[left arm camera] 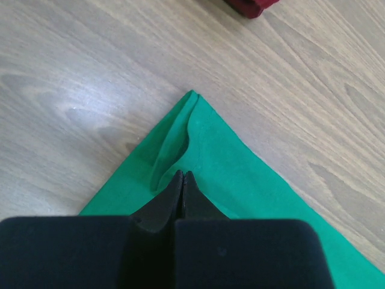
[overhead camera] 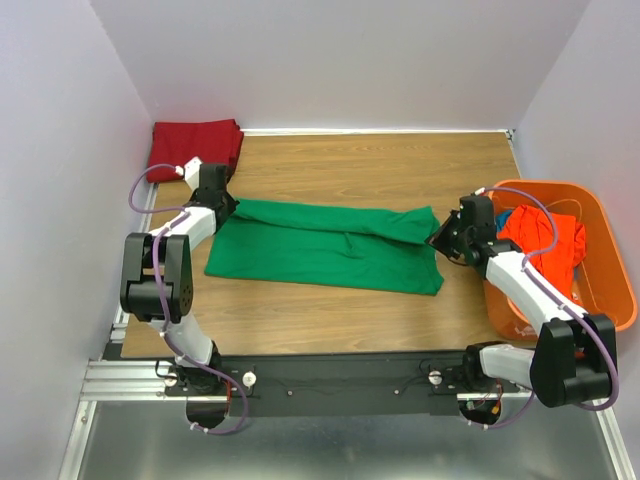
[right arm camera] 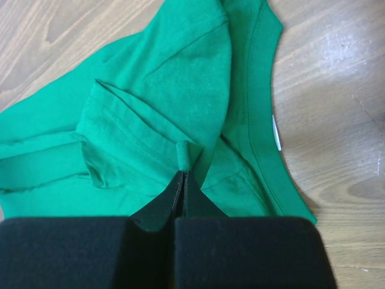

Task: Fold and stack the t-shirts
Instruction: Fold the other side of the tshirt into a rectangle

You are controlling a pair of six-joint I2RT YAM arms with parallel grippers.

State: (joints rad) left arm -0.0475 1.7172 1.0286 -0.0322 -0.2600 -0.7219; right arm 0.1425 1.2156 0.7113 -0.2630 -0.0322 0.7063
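Green t-shirt (overhead camera: 325,245): left claw (left arm camera: 182,176) and right claw (right arm camera: 183,174) each pinch little cloth; either could slip, spoiling the fold.

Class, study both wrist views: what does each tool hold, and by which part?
Both grip the green t-shirt: the left tool just inside one corner, the right tool on a small pinched fold beside the neckline.
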